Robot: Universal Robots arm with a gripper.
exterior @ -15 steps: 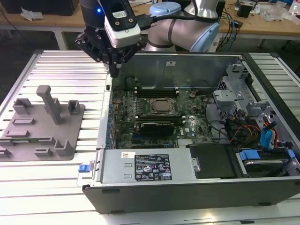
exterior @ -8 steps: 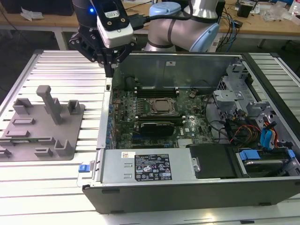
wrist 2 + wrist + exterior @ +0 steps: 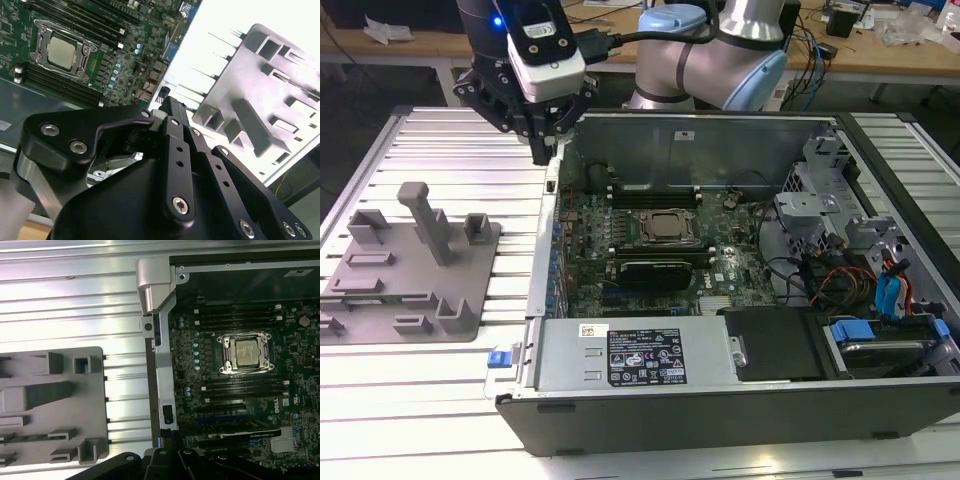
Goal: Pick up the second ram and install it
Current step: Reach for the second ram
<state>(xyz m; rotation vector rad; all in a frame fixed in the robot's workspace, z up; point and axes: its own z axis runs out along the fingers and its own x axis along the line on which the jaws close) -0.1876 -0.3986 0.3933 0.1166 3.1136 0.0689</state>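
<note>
The second ram (image 3: 25,438) is a thin dark green stick lying in a slot of the grey fixture tray (image 3: 410,270), which sits on the slatted table at the exterior view's left. My gripper (image 3: 542,150) hangs above the left wall of the open computer case (image 3: 545,250), near its back corner, well apart from the ram. Its black fingers (image 3: 172,150) meet at the tip with nothing showing between them. The gripper (image 3: 169,440) also shows over the case wall in the first wrist view. Black memory slots (image 3: 245,387) run along both sides of the CPU socket (image 3: 246,352).
The tray carries upright posts (image 3: 425,220) and blocks. Inside the case are a black expansion card (image 3: 660,270), a power supply (image 3: 630,355), a drive cage (image 3: 810,210) and cables at the exterior view's right. A slatted table (image 3: 460,160) lies around the case.
</note>
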